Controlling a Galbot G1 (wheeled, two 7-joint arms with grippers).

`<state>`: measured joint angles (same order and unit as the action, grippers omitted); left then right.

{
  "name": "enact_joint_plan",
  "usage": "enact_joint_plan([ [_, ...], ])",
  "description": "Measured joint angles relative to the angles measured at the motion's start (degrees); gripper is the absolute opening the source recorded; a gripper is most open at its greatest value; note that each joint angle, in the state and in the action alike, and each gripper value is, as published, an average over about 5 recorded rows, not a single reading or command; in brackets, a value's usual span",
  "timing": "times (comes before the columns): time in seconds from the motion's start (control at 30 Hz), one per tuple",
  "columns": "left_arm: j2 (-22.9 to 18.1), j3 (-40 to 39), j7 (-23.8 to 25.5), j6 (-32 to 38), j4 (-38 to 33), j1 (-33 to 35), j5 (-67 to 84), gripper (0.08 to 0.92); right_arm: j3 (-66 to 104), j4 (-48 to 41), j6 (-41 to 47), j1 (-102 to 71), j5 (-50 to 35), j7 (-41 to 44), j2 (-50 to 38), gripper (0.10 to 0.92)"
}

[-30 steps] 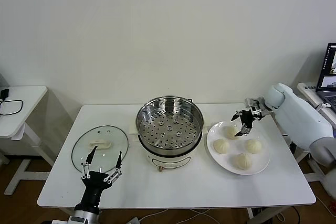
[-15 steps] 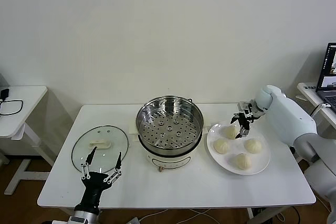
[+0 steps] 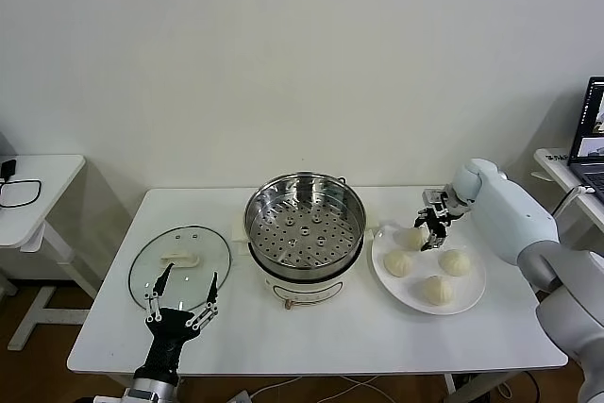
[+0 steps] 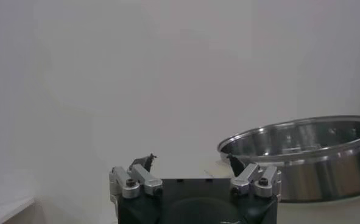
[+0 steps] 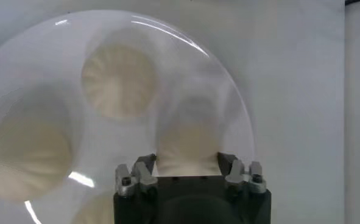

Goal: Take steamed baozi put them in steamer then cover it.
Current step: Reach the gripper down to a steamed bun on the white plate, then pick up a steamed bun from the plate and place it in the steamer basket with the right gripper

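Several cream-white steamed baozi lie on a white plate (image 3: pixel 475 282) to the right of the steamer (image 3: pixel 305 224), whose perforated tray holds nothing. My right gripper (image 3: pixel 427 231) is down on the plate's far-left baozi (image 3: pixel 410 237). In the right wrist view its fingers are on both sides of that baozi (image 5: pixel 187 143), and the gripper (image 5: pixel 187 163) is closing on it. Three more baozi (image 5: pixel 119 79) (image 5: pixel 24 149) lie beside it. The glass cover (image 3: pixel 179 261) lies flat to the left of the steamer. My left gripper (image 3: pixel 181 292) stands open at the front left, fingers forward, holding nothing.
The steamer's white base with its knob (image 3: pixel 300 292) faces the table's front edge. In the left wrist view the steamer rim (image 4: pixel 307 152) shows beyond the open left gripper (image 4: pixel 190 161). A small white side table (image 3: pixel 28 186) stands far left and a laptop (image 3: pixel 590 134) far right.
My right gripper has moved in and down over the plate's far-left baozi and is closing on it. The left arm has not moved.
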<state>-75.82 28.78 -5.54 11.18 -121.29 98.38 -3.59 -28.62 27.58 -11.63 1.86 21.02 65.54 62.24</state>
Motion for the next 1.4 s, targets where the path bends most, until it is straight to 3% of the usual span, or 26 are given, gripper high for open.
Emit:
enact_joint_plan([
  [0.37,0.02,0.24,-0.08,-0.27,-1.04,0.35,0.02,0.823,-4.90,10.14,-3.12,3.96,-5.60,1.63,-4.98,0.636],
  [0.73,-0.13,0.10,-0.18,-0.27,-2.05,0.85,0.05,0.823,-13.43,25.37,-16.58,16.23,-10.99,4.92,-7.79,0.635],
  [1.03,-0.10,0.27,-0.36,-0.42,-2.74,1.04,0.14,0.823,-17.64,31.51,-26.04,21.68,-10.64,5.82,-3.68,0.620],
  [1.4,-0.02,0.30,-0.54,-0.39,-2.92,0.84,0.57,0.823,-19.19,31.03,-31.14,20.54,-3.45,4.58,6.13,0.611],
])
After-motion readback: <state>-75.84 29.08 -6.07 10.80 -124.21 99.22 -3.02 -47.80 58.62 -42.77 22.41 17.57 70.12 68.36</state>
